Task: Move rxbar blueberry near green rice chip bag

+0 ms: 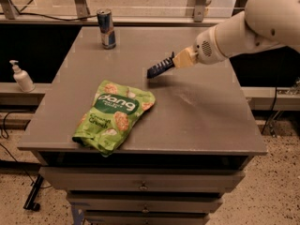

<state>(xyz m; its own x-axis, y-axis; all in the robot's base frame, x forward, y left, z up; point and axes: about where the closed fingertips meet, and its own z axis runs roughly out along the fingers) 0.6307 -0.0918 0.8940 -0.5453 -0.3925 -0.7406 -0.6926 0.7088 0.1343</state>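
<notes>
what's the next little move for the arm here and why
Probably carry the small dark navy-blue snack bar toward the near left, then lower it beside the large crinkly bright-green chip bag. The gripper holds the bar by one end over the middle of the grey table, and bare tabletop separates bar from bag, so it is not yet near.
</notes>
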